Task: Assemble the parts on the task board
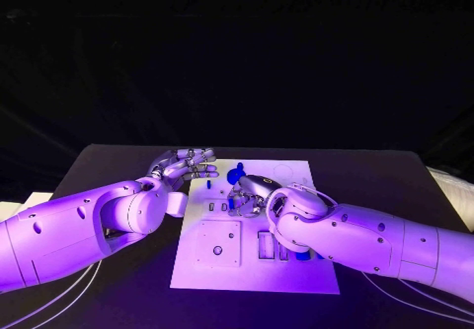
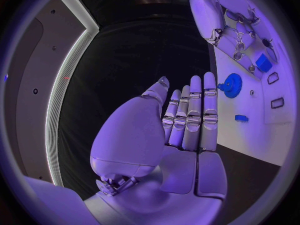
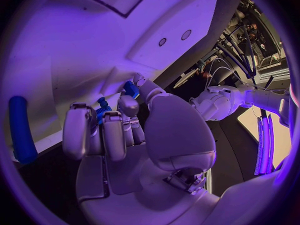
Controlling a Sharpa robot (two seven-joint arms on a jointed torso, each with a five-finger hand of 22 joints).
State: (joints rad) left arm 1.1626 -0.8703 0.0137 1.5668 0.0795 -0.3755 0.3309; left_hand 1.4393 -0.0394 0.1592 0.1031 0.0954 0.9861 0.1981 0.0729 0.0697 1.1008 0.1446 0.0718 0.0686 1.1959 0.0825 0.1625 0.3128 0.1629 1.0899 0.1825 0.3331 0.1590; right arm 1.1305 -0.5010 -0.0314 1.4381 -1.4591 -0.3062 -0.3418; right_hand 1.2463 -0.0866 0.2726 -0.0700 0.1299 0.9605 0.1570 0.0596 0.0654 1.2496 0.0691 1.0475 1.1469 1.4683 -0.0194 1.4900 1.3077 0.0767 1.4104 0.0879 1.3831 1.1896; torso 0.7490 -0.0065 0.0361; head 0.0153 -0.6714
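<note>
We are pinching a small blue part [image 3: 103,109] in our right hand [image 1: 249,195] over the task board [image 1: 296,274], while our left hand [image 1: 185,164] is hovering flat and empty beside the board's far corner.

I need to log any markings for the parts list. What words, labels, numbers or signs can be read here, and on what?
None can be read: the task board, its blue parts and both hands, left hand and right hand, carry no legible text.
</note>
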